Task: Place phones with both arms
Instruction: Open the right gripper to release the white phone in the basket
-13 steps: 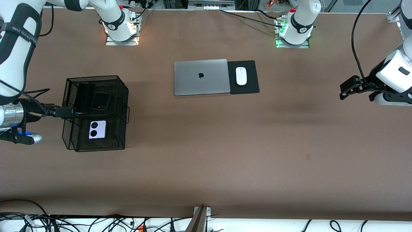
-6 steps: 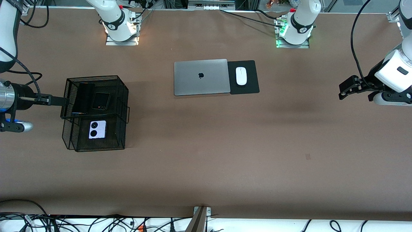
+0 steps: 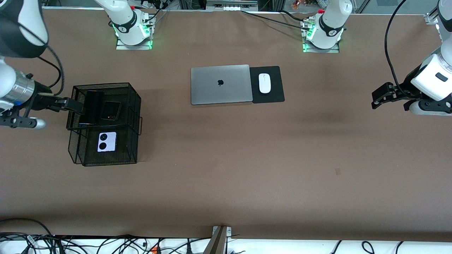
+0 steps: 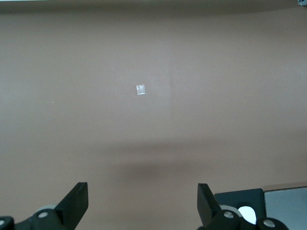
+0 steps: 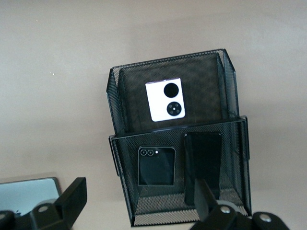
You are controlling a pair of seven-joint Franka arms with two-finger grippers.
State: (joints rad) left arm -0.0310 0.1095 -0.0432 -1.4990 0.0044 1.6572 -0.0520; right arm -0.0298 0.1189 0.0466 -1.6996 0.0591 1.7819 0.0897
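At the right arm's end of the table (image 3: 226, 169) stands a black mesh organizer (image 3: 104, 124) with two levels. On its upper tray lie the long black phone (image 3: 92, 107) and, just beside it, the small black flip phone (image 3: 111, 110). On the lower level, nearer to the front camera, lies the lilac-white phone (image 3: 107, 141) with its two round lenses facing up. The right hand (image 3: 72, 105) hangs over the edge of the upper tray, its fingers (image 5: 72, 197) spread apart and holding nothing. The left hand (image 3: 377, 98) waits over the bare table at the left arm's end, released too, fingers (image 4: 76, 203) wide. Near the middle of the table a closed silver laptop (image 3: 220, 84) lies beside a black pad (image 3: 272, 95) with a white mouse (image 3: 264, 83) on it.
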